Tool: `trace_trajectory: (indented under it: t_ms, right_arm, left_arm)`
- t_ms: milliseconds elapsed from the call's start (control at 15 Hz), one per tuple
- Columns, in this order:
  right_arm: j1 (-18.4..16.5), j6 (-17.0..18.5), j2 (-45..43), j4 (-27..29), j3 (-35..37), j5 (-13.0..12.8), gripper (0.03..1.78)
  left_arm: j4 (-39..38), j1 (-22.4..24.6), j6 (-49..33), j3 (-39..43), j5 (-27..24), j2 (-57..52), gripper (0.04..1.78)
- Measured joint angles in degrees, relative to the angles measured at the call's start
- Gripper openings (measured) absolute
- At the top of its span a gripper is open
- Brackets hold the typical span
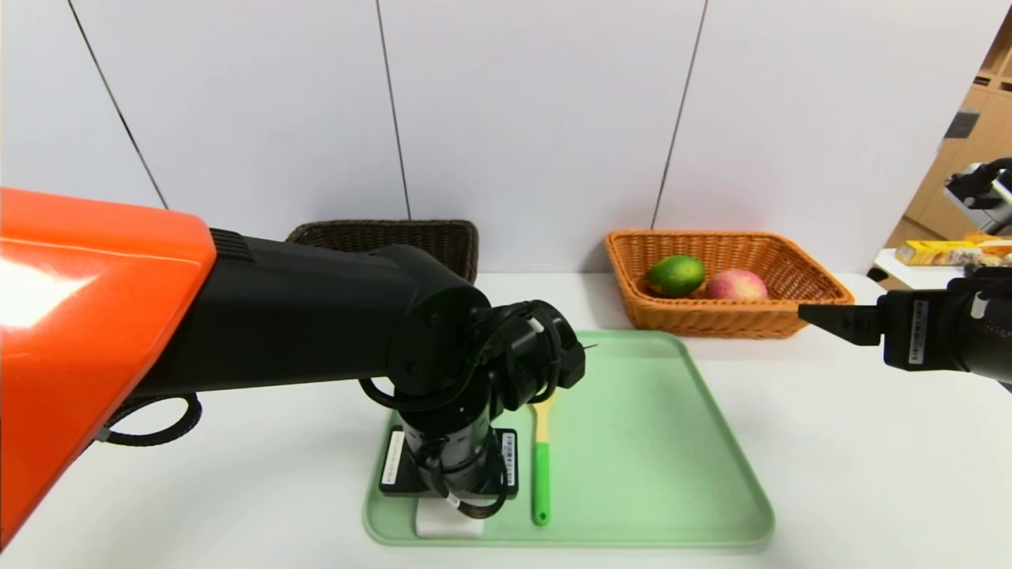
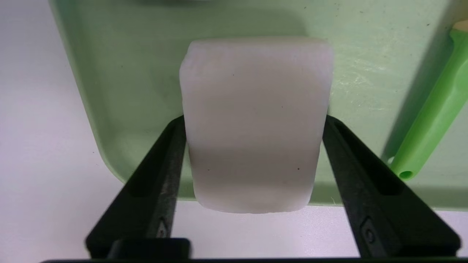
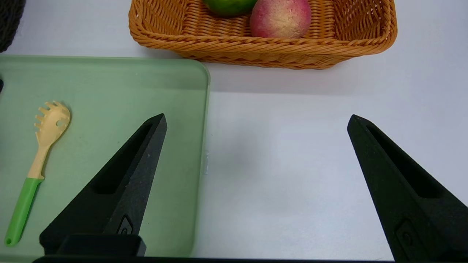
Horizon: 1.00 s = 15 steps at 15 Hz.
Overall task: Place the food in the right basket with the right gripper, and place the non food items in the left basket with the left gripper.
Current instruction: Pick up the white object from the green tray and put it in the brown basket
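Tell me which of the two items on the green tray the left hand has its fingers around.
The white soap-like block at the tray's near-left corner. The left hand has a finger against each side of it. The yellow spoon with the green handle lies untouched beside it.

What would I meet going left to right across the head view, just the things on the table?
brown basket → white block under the left claw → spoon → green fruit → peach → right claw
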Motion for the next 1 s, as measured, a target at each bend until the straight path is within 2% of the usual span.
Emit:
trace_trajectory:
  t_ms: [67,200,400,533,667,1000]
  right_arm:
    - [0.09,0.00,-0.18,-0.01,0.12,0.00,1.70]
    - [0.16,0.00,-0.52,0.02,0.41,0.00,1.70]
    - [0.16,-0.01,-0.96,0.00,0.59,0.02,1.70]
    - [0.16,-0.01,-1.32,0.00,1.02,0.00,1.70]
    - [0.16,-0.01,-1.73,0.05,1.52,-0.02,1.70]
    - [0.16,0.00,-2.54,0.05,2.40,0.00,1.70]
  left_arm:
    - [0.05,-0.02,-0.02,0.02,0.00,0.00,1.08]
    - [0.00,-0.02,-0.10,0.02,0.00,-0.02,0.99]
    - [0.00,-0.02,-0.07,0.02,-1.07,-0.27,0.98]
    - [-0.69,0.04,-0.05,-0.33,-5.68,-1.40,0.97]
    - [-3.54,0.00,0.41,-0.55,-9.40,-3.06,0.97]
    - [-9.86,0.30,3.86,-1.88,-12.26,-8.59,0.97]
